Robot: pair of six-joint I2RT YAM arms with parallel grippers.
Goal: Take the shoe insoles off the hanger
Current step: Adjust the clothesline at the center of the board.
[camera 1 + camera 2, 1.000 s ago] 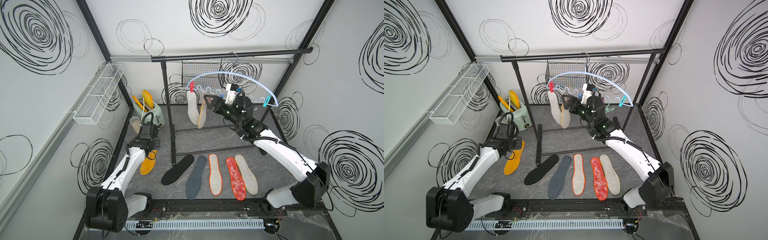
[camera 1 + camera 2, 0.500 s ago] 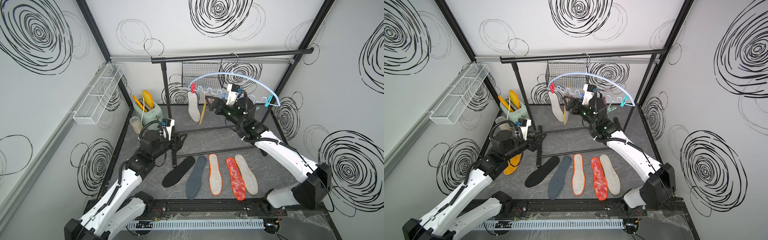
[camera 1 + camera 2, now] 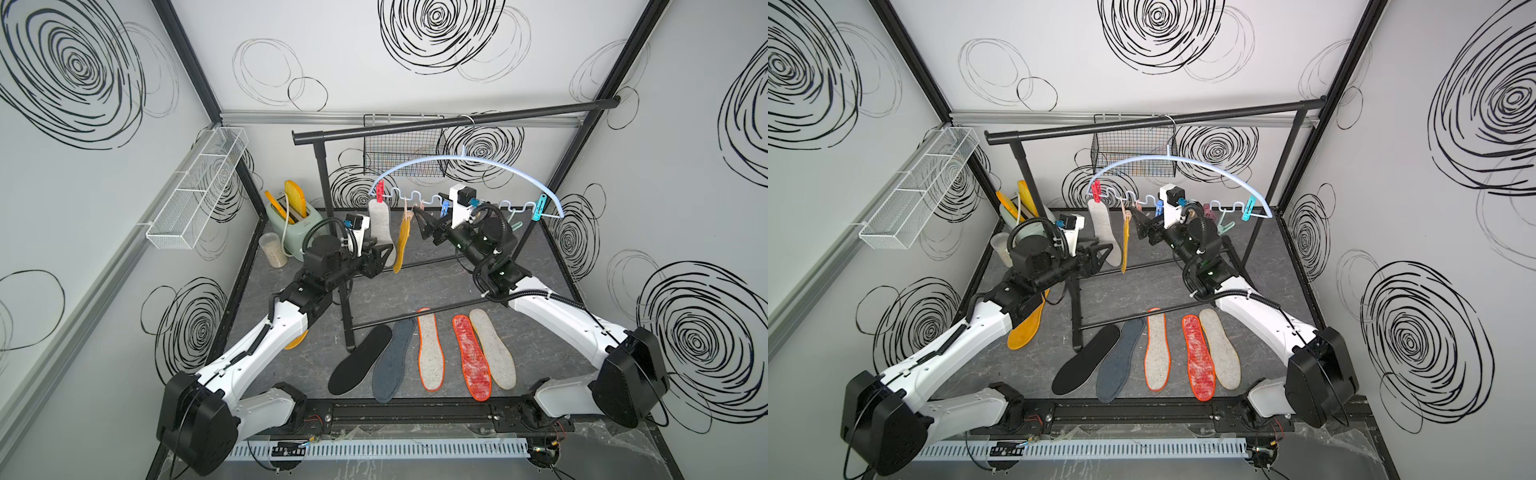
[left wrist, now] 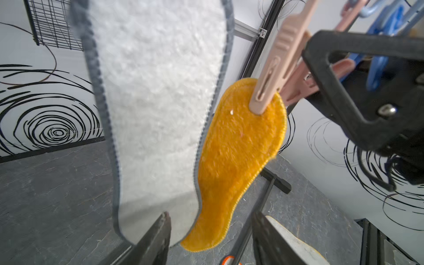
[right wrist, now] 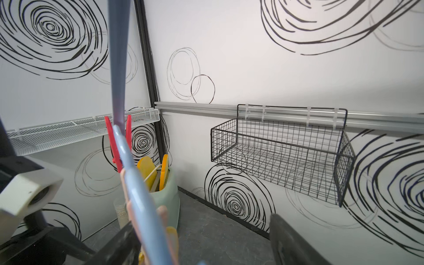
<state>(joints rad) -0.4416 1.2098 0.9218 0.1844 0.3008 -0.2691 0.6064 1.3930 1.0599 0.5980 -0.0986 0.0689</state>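
My left fingers (image 4: 151,243) stand apart at the orange insole (image 4: 236,165)'s low end, my right fingers (image 5: 289,241) wide at its pink peg (image 4: 273,75) — if the peg opens before I pinch, it falls.

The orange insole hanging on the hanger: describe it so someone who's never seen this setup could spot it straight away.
Find the black garment rail at the back, with the pale blue arched hanger hooked on it. Two insoles hang from it; this is the fuzzy orange-yellow insole, held by a pale pink peg, beside the white, grey-edged insole.
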